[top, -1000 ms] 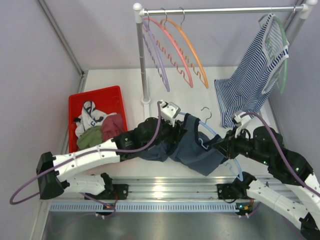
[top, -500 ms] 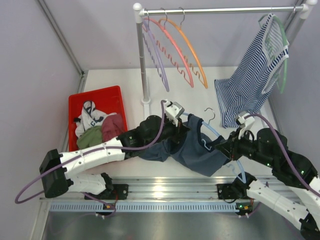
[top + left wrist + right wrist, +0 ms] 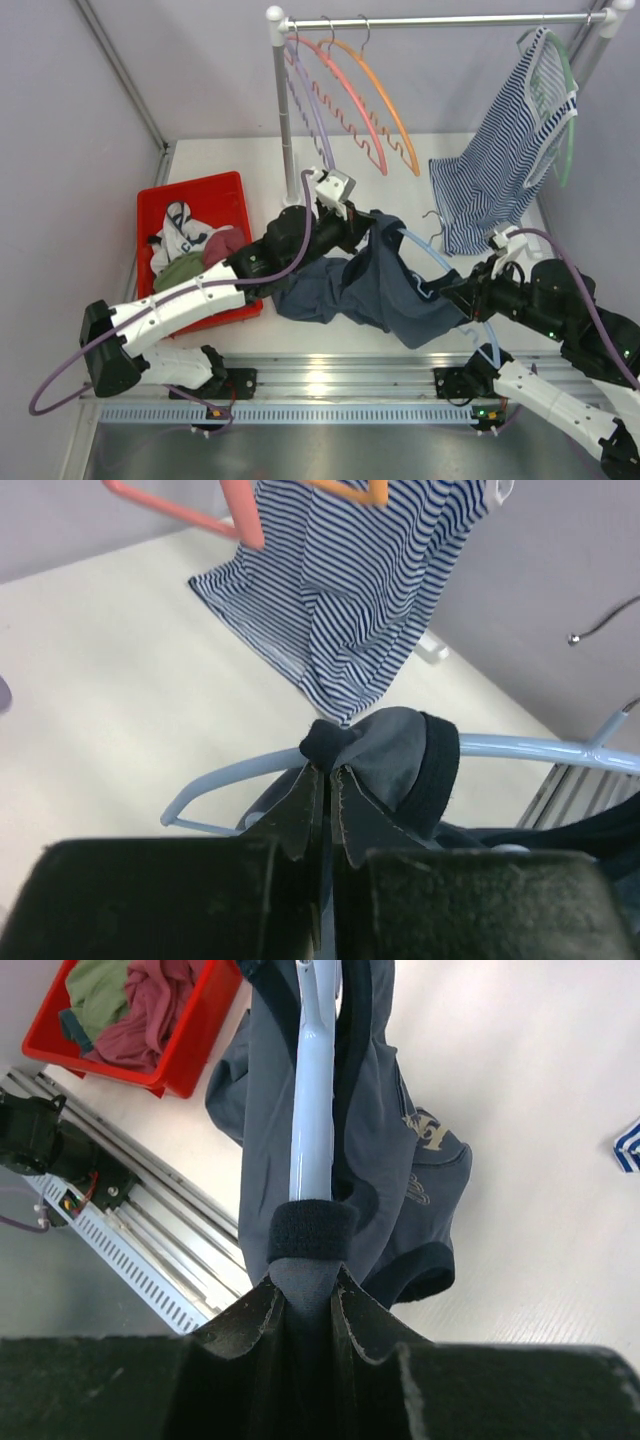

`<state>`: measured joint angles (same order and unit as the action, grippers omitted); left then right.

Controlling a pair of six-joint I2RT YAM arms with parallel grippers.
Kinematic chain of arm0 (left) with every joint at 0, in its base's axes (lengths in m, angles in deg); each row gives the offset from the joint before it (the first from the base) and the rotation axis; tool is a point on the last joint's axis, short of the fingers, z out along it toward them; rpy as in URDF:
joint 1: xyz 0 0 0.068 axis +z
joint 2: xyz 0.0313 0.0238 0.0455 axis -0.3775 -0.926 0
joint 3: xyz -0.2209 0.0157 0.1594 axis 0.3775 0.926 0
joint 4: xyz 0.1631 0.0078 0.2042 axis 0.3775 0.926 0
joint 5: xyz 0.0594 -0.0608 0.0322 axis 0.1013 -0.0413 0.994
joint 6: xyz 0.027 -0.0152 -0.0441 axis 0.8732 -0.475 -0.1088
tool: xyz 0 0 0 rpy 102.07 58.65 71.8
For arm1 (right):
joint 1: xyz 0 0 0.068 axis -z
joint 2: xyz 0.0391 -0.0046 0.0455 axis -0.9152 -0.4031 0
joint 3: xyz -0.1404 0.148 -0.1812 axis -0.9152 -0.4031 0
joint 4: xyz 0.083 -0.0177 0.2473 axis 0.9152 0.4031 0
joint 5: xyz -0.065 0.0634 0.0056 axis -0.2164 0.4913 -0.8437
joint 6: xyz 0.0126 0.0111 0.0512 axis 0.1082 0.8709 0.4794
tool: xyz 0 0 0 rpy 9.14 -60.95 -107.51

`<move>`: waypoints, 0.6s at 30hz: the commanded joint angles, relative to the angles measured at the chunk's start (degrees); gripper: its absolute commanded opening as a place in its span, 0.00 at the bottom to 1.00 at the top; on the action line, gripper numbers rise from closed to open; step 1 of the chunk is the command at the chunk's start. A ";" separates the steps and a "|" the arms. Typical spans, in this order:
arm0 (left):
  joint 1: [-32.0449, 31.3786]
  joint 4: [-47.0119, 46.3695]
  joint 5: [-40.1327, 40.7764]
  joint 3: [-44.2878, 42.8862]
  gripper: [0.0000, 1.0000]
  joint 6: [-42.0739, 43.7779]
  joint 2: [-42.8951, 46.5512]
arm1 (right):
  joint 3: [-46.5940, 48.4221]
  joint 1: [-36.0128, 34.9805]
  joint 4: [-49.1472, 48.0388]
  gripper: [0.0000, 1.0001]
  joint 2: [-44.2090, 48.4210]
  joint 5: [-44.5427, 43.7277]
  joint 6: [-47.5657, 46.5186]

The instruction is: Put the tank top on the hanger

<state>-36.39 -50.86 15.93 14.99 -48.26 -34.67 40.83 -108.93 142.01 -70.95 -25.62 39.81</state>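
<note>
The dark slate-blue tank top (image 3: 385, 290) hangs bunched over the light-blue hanger (image 3: 425, 256) in the middle of the table, its lower part lying on the surface. My left gripper (image 3: 362, 226) is shut on a navy-trimmed strap of the tank top (image 3: 400, 760), which is looped over the hanger's arm (image 3: 540, 748); the jaws (image 3: 328, 772) stand pressed together. My right gripper (image 3: 456, 296) is shut on the hanger's other arm (image 3: 313, 1110), with a fold of the tank top (image 3: 270, 1090) wrapped round it at the fingertips (image 3: 310, 1282).
A red bin (image 3: 188, 183) of clothes sits at the left. Behind stands a rack with a post (image 3: 283, 120) carrying purple (image 3: 315, 120), pink (image 3: 345, 100) and orange (image 3: 385, 110) hangers. A striped top (image 3: 500, 170) hangs on a green hanger (image 3: 568, 130) at the right.
My left gripper has shut on the tank top's strap and pulled it back. My right gripper has drawn the hanger a little to the right.
</note>
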 commanded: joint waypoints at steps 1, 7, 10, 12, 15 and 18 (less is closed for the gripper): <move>0.73 -0.63 -2.04 -5.06 0.00 -0.28 -1.66 | 4.75 -0.10 -1.37 0.00 0.10 -0.86 1.08; 0.65 0.60 -8.72 -7.97 0.33 -0.36 -3.69 | 10.19 -0.02 1.61 0.00 -0.24 -4.64 2.48; 0.65 0.95 -9.08 -8.05 0.39 -0.28 -2.90 | 12.13 -0.10 2.85 0.00 0.02 -5.34 3.01; 0.65 1.13 -9.08 -8.58 0.41 -0.28 -2.02 | 13.01 -0.11 4.16 0.00 -0.16 -5.69 3.54; 0.65 1.74 -8.99 -9.72 0.41 -0.19 -0.35 | 15.11 -0.02 6.62 0.00 -0.33 -8.15 4.15; 0.65 3.59 -8.90 -11.21 0.41 0.34 1.32 | 21.07 -0.11 11.79 0.00 -1.91 -12.54 4.85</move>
<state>-35.82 -47.12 8.02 7.75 -48.45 -37.41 54.25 -108.93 151.60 -71.59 -32.51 43.30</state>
